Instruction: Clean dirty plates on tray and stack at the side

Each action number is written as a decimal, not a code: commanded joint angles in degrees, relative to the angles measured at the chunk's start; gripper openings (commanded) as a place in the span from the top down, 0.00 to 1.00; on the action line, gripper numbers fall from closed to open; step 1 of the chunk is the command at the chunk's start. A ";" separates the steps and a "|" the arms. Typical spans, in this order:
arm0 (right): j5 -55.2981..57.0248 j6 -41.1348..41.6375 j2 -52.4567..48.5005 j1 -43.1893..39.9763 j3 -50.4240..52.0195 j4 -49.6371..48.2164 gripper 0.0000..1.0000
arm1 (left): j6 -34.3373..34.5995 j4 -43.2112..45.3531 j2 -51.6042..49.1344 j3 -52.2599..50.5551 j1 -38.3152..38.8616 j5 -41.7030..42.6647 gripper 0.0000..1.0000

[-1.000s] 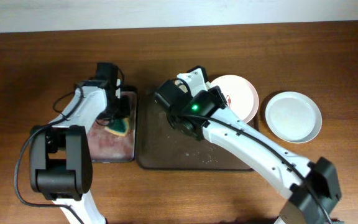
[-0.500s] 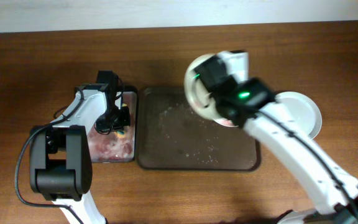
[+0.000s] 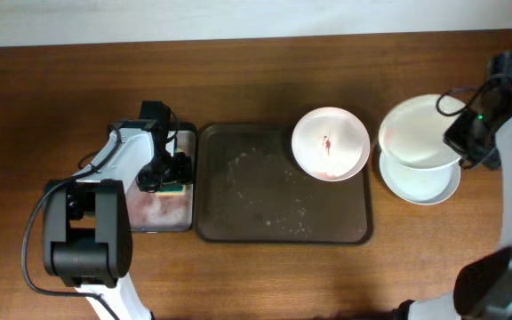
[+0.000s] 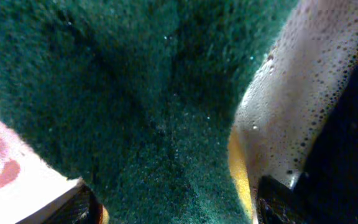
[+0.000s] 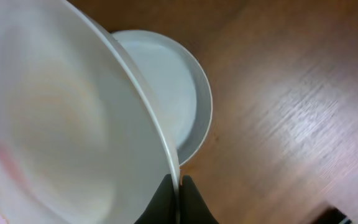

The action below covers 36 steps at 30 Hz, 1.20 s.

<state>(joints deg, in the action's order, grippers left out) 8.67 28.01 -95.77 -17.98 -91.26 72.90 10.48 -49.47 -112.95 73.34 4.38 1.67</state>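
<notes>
White plate (image 3: 412,129): moved off tray (image 3: 247,213) to 3 o'clock, above white plate (image 3: 425,188), rim pinched by right jaws. Left jaws open at sponge (image 4: 135,112). 1 dirty plate (image 3: 330,144) remains.

The overhead view looks straight down from high above and takes in the whole bench (image 3: 265,71) and the tray (image 3: 247,204). The left wrist view sits so near the green sponge (image 4: 135,112) that it fills the frame. The right wrist view faces down past the held plate (image 5: 55,124) to the lower plate (image 5: 173,93); overhead shares both.
</notes>
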 commanded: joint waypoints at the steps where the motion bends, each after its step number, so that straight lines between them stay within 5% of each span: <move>1: -8.15 -7.32 -0.66 -0.57 -0.63 -0.37 0.96 | 0.11 -0.07 0.17 -1.09 -0.04 0.26 0.25; 7: -7.23 -16.41 3.74 11.67 -0.68 -2.73 0.96 | 0.13 -0.09 0.17 -1.09 -0.04 0.26 0.25; 16: 31.23 -14.01 3.67 43.21 -0.66 -7.69 0.96 | 0.13 -0.07 0.17 -1.09 -0.04 0.26 0.25; 22: 45.33 -14.05 2.49 56.11 -0.63 -10.69 0.96 | 0.13 -0.07 0.17 -1.09 -0.04 0.26 0.25; 36: 54.95 -14.03 -0.50 65.46 -0.61 -15.96 0.96 | 0.13 -0.07 0.17 -1.09 -0.04 0.26 0.25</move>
<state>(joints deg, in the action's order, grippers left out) 62.54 13.28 -95.88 47.18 -91.24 57.14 10.48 -49.47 -112.95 73.34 4.38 1.52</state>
